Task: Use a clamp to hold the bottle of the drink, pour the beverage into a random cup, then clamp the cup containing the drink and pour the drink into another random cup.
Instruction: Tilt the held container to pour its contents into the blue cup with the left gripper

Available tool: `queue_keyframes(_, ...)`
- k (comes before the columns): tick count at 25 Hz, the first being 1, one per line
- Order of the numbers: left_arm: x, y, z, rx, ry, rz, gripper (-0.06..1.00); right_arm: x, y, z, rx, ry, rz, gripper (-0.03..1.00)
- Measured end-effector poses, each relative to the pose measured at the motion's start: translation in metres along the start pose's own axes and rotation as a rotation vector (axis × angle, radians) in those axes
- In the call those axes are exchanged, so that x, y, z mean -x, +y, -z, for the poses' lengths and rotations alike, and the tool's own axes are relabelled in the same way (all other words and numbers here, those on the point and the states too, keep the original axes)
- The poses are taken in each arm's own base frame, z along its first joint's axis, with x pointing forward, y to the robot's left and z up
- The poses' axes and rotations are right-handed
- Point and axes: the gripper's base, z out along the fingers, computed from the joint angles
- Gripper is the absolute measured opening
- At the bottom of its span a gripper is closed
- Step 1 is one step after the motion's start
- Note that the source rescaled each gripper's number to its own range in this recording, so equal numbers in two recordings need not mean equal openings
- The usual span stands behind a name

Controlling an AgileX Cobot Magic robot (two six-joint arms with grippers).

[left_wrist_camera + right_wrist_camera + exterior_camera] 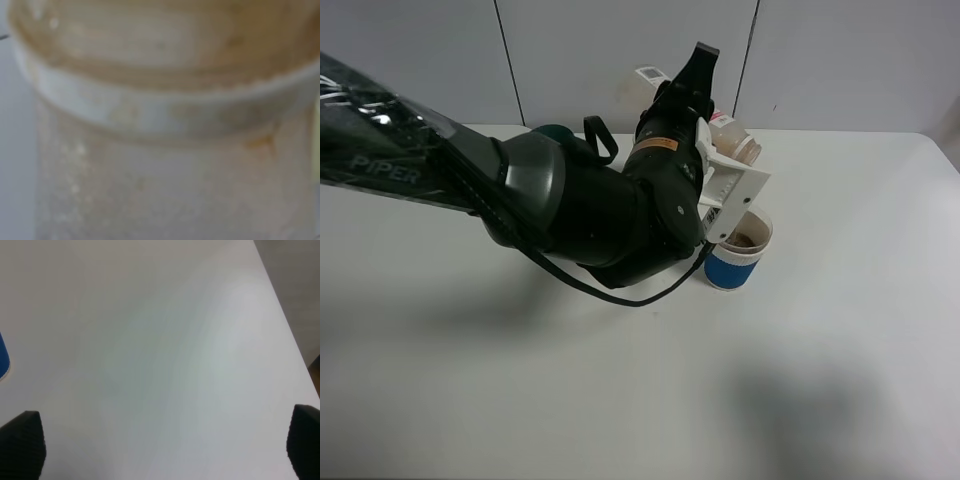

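The left tool [725, 170] is clamped on the bottle [738, 143], which is tipped well over with its wide neck pointing toward the desk's right edge. The blue-banded cup [733, 262] stands below it on the desk [840, 350], nearer the far edge than the near one and somewhat right of middle, with brown beverage [748, 241] in its bottom. The main risk is a miss: from the high view the bottle's mouth seems to sit over or past the cup's far rim, so a thin stream could fall outside it. How they line up in height I cannot tell. The tool's white jaw part also hangs right by the cup's rim, touching or not, and any twist of the wrist could tip this light cup. The left wrist view is a blur of the bottle's neck [160, 115]. The right tool [162, 440] is open and empty over bare desk, its 2 black fingertips [22, 442] wide apart. The bulky left arm covers the desk's far middle, so no second cup is visible; a dark green shape [555, 132] behind it may be 1.
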Motion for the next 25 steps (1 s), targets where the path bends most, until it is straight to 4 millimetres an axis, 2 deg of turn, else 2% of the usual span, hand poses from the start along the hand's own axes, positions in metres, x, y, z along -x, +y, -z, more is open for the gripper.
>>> queue_keyframes(25,0.005,0.015,0.001,0.167,-0.045,-0.094,0.05,0.000,0.000,0.000,0.000,0.000,0.000,0.89)
